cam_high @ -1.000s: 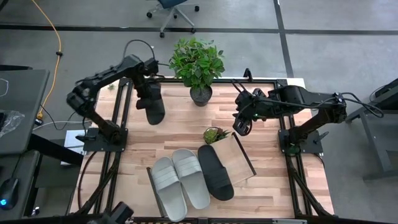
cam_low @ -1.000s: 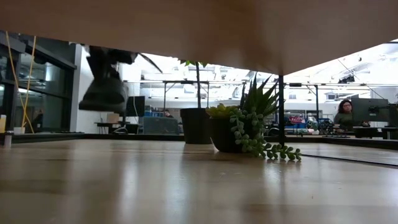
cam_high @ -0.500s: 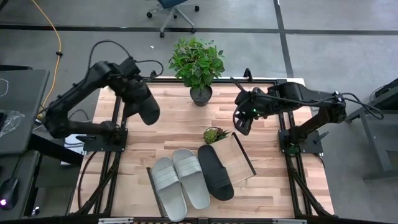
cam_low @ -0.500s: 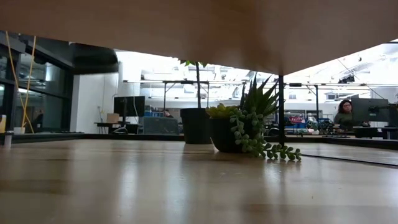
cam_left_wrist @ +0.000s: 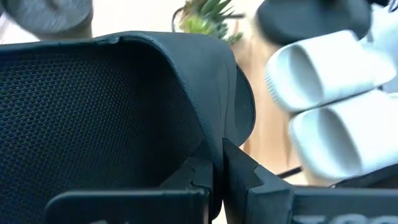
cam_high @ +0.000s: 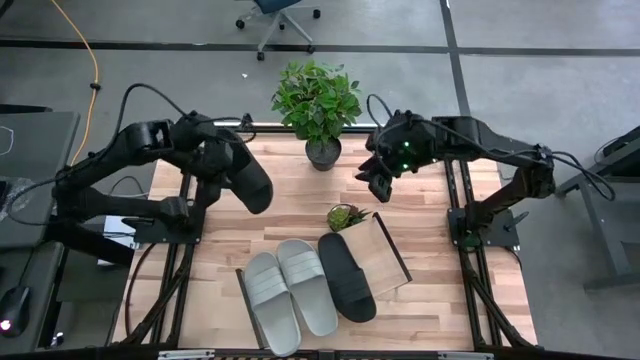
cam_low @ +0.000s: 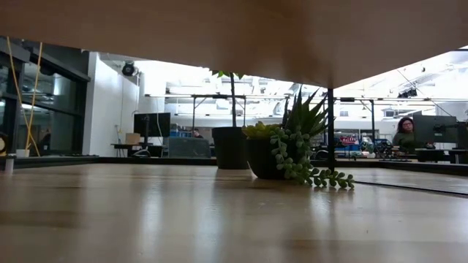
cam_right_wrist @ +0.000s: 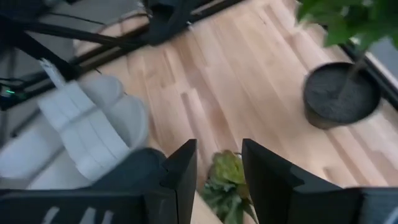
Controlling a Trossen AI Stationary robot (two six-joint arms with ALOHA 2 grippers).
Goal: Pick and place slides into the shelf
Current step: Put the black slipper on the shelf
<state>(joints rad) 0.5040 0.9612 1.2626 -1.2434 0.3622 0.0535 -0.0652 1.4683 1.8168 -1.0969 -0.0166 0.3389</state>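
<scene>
The slatted counter (cam_high: 300, 200) carries the shelf (cam_high: 390, 262) at its near middle, tilted, with two grey slides (cam_high: 290, 290) and one black slide (cam_high: 347, 275) lying on it and an open strip at its right. The last black slide (cam_high: 248, 180) hangs above the far left, pinched by the left hand (cam_high: 222, 158), fingers pressed together on its edge. The right hand (cam_high: 381, 180) waits partly spread, empty, above the far right by the big potted plant (cam_high: 317, 105). Judged step: carrying. Next calls for crossing over the small succulent (cam_high: 346, 215) and lowering into that right-hand strip.
</scene>
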